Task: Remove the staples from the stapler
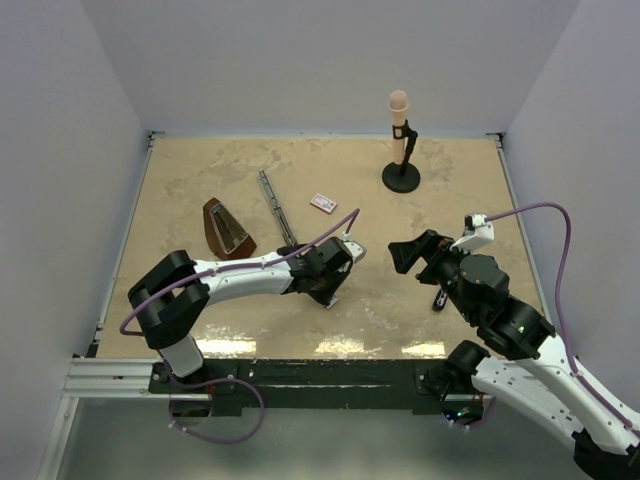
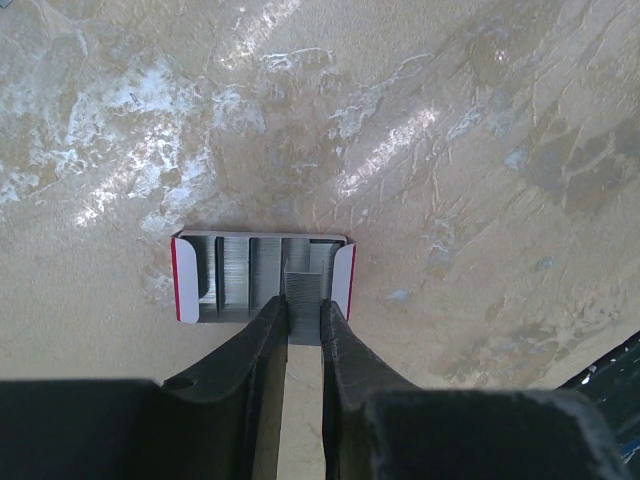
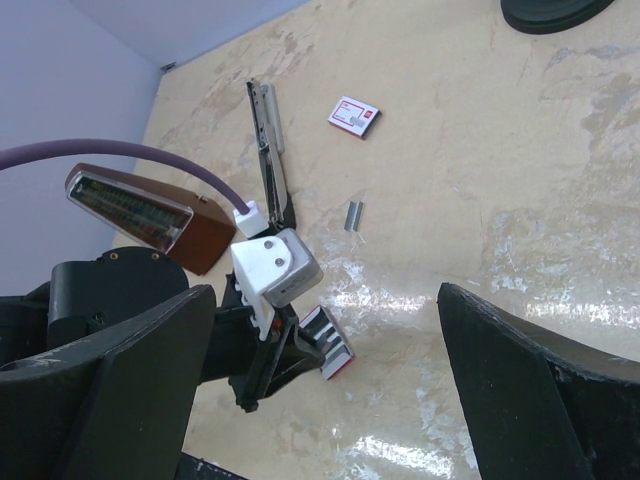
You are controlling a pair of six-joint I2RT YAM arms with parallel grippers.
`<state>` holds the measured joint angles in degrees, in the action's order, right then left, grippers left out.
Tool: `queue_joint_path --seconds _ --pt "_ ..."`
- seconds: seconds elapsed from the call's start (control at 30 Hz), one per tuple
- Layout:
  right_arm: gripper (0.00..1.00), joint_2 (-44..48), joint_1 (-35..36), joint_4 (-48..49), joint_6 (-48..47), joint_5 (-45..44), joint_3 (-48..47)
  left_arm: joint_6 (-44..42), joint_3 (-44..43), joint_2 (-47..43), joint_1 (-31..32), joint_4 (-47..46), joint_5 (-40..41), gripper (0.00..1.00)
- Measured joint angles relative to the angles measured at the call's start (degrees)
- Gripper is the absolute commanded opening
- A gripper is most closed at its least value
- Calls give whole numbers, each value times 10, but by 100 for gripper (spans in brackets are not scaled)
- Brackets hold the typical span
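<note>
1. The left gripper (image 2: 303, 308) is pinching a staple strip (image 2: 303, 285) between nearly closed jaws. The ridged, silvery strip is showing between the two black fingertips (image 2: 268, 322).
2. The held strip is hanging over the near edge of an open red-and-white tray (image 2: 182, 280). The tray is lying flat on the surface (image 2: 480, 150) and is carrying further rows of staples. It cannot be told whether the held strip is touching the tray.
3. The right gripper (image 3: 327, 291) is hovering to the right of the left gripper. Its jaws are standing spread wide and are holding nothing.
4. A loose staple strip (image 3: 353, 215) is lying on the surface, between the left gripper and a small closed red-and-white box (image 3: 355, 115).
5. A brown metronome (image 1: 225, 230) is lying at the left. The stapler's metal magazine rail (image 1: 277, 207) is stretching out just beside it, pointing toward the far edge.
6. A microphone stand (image 1: 401, 150) is standing upright near the far edge, well apart from both grippers.
</note>
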<state>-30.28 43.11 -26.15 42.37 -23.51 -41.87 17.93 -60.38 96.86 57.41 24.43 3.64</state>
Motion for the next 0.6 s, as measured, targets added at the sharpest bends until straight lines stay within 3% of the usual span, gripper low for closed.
queue_joint_path --seconds 0.6 --pt "99 0 0 0 0 0 0 -2 0 16 0 -8 7 16"
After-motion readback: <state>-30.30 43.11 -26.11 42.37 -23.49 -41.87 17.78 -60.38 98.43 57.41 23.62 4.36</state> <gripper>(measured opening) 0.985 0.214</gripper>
